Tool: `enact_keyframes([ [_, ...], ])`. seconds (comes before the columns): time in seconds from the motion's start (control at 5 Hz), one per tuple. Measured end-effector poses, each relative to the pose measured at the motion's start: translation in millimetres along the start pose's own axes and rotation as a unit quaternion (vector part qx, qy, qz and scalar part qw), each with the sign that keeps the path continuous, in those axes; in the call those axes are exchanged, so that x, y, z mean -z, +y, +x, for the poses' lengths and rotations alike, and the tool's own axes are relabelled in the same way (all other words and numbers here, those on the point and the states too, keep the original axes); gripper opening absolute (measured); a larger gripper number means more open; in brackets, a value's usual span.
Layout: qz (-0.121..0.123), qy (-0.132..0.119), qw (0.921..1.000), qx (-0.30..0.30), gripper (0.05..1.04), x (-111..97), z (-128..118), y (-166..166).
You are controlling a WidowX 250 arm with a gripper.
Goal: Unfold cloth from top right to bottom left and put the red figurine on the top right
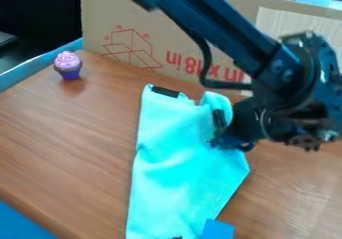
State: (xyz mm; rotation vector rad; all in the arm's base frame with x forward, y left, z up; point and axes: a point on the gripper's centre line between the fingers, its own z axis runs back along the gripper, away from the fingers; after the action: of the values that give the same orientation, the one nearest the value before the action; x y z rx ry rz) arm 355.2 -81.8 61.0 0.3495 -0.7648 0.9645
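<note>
The turquoise cloth (175,178) is shown folded at lower centre, with the gripper (222,139) positioned at its right edge; whether it is closed cannot be told. A toy cupcake (68,65) is seen upper left.

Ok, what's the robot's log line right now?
cloth: rumpled on table | gripper: at cloth's right edge | toy cupcake: upper left

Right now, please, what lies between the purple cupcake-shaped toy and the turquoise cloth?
In the camera view, bare brown tabletop lies between toy and cloth.
</note>
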Motion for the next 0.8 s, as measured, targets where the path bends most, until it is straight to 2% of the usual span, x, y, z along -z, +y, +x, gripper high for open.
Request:
enact_keyframes([
  [0.2,-0.014,0.024,0.9996,-0.002,0.155,-9,23,4],
  [0.4,-0.027,0.062,0.9977,0.004,0.071,-14,48,14],
  [0.6,-0.017,0.111,0.9935,0.021,0.060,-4,69,37],
  [0.8,-0.021,0.168,0.9848,0.036,0.059,-1,85,64],
])
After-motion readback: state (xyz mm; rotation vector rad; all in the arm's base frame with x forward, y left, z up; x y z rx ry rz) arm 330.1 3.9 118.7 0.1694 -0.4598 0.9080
